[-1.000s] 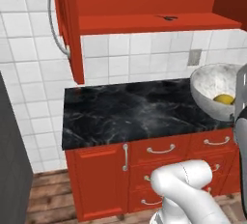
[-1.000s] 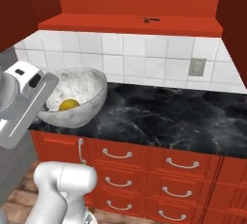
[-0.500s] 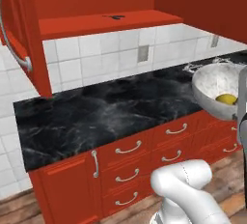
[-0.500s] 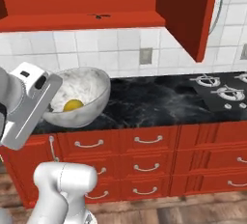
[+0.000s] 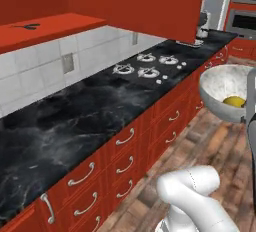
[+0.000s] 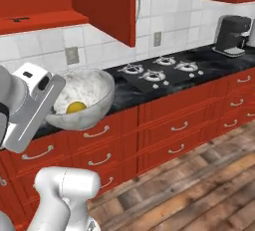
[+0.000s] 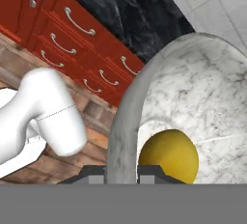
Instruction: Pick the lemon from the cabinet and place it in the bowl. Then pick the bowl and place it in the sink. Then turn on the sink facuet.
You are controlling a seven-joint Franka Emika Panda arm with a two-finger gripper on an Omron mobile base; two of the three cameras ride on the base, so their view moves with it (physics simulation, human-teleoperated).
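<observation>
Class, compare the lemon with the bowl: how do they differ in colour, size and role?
The lemon is plain yellow; the bowl is white with grey marbling. The lemon is far smaller than the bowl. The lemon lies inside; the bowl holds it and is carried off the counter. Both are round.

base cams flank bowl, hand cam close

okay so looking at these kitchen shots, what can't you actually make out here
- Sink and faucet: outside all three frames.
- Bowl: its right side is cut off by the arm in the left base view.
- Lemon: its lower edge is hidden by the grey band in the hand view.
- Pincer: tips mostly covered by the grey band; shut on the bowl rim.
- Small dark thing on the cabinet shelf: too small to identify.
</observation>
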